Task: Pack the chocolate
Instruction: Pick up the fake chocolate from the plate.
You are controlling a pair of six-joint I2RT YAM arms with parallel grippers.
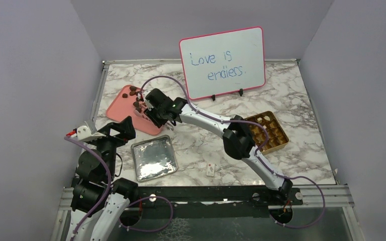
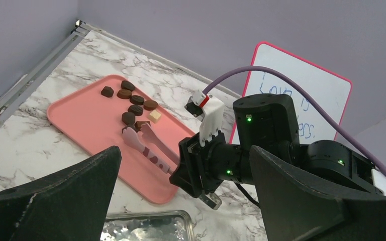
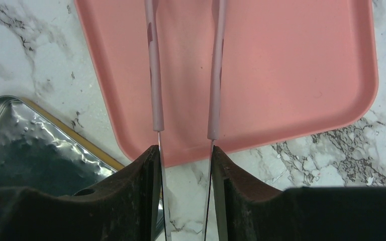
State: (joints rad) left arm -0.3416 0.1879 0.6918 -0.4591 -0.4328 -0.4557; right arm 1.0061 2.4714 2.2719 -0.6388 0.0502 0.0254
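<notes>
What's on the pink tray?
Several chocolate pieces sit at one end of the pink tray; tongs held by the right gripper reach over it. Anything beneath that gripper is hidden.

We see a marble tabletop [image 1: 291,100]: a pink tray [image 1: 116,109] toward the far-left corner, a silvery lid [image 1: 154,158] nearer the front edge, a white tag [image 1: 210,170] by that edge. A gold box [image 1: 281,147] sits toward the right edge, and a whiteboard [image 1: 223,63] stands along the back edge.
</notes>
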